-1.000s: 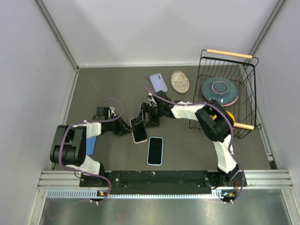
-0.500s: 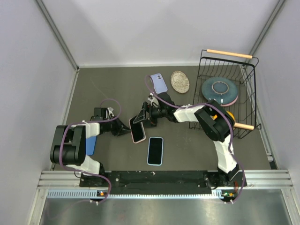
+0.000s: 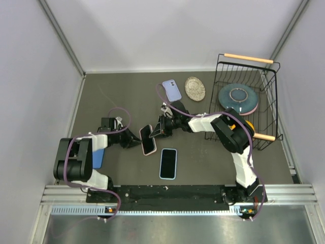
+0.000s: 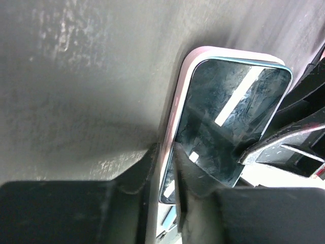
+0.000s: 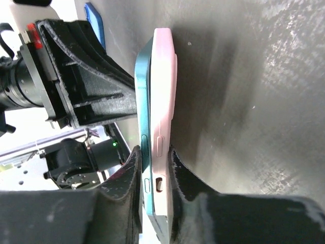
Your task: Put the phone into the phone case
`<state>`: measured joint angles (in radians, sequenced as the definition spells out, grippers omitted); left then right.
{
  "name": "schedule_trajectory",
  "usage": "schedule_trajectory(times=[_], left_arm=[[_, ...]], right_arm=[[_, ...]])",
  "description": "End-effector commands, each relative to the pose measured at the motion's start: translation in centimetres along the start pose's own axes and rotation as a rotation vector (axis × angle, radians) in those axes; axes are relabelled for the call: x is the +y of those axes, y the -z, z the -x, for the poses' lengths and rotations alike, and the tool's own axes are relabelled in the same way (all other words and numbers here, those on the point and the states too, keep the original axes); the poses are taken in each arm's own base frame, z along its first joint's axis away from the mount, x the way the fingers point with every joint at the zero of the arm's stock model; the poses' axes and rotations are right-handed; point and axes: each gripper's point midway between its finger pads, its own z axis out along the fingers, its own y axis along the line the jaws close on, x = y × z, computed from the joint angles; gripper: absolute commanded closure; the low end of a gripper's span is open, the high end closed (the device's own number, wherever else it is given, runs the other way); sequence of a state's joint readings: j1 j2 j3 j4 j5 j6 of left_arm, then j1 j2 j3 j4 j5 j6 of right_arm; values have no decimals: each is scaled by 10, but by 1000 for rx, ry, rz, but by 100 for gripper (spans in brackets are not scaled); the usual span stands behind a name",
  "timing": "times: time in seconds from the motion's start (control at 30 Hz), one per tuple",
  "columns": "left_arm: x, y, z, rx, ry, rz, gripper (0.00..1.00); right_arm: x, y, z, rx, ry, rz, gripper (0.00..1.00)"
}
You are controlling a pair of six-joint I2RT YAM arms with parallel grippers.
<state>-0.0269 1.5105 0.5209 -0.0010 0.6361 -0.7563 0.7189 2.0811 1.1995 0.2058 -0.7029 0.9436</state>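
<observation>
Right now you have two phones in view and both claws on one of them. The teal-rimmed phone with a dark screen (image 3: 148, 141) lies against the pink phone case (image 5: 165, 76) at mid-table, between the arms. The left gripper (image 3: 136, 144) pinches the pair from the left, one finger on the glass and one outside the pink rim. The right gripper (image 3: 156, 133) is clamped across both, one finger on the screen side and one on the case's back. In the right wrist view the teal rim stands proud of the pink one, so you cannot tell whether the phone is fully seated. The second phone, in a pale blue case (image 3: 168, 163), lies flat just nearer the arm bases. One lavender phone case (image 3: 172, 90) lies at the far side beside one speckled round dish (image 3: 195, 88). One blue flat slab (image 3: 98, 157) rests by the left arm. One black wire basket with wooden handles (image 3: 246, 58) holds one blue-grey plate (image 3: 237, 98) and one orange object (image 3: 248, 125). Compared with a second ago, the right gripper has closed and the held pair has barely moved. The second phone, lavender case, dish and basket have not moved.
</observation>
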Motion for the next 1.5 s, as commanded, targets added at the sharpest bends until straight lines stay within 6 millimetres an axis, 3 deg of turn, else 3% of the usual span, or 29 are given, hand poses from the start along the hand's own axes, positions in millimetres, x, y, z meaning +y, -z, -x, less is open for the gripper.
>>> schedule_trajectory(times=[0.0,0.1,0.23,0.4,0.63,0.8,0.97,1.07,1.13,1.23,1.33,1.47], left_arm=[[2,8,-9,-1,-14,6,63],[-18,28,-3,-70,-75,-37,49],[-48,51,-6,-86,-144,-145,39],[-92,73,-18,-53,-248,-352,36],[-147,114,-35,-48,-363,-639,36],[-160,126,-49,-44,-377,-755,36],[-165,118,-63,-1,-385,-766,41],[-167,117,-65,6,-385,-783,54],[-168,117,-65,13,-378,-787,74],[-166,115,-66,25,-385,-787,87],[-164,114,-69,47,-400,-788,89],[-162,111,-70,83,-404,-791,89]], right_arm=[[57,15,19,-39,127,139,100],[72,28,21,-51,165,161,100],[91,55,22,-76,213,187,100],[118,97,15,-106,267,281,100],[148,126,-11,-89,296,425,100],[155,135,-21,-83,288,500,100],[155,135,-26,-71,284,504,100],[157,134,-30,-60,293,513,96],[159,135,-34,-46,303,522,84],[160,139,-41,-39,328,542,67],[168,147,-45,-42,364,575,57],[177,155,-49,-48,411,604,57]])
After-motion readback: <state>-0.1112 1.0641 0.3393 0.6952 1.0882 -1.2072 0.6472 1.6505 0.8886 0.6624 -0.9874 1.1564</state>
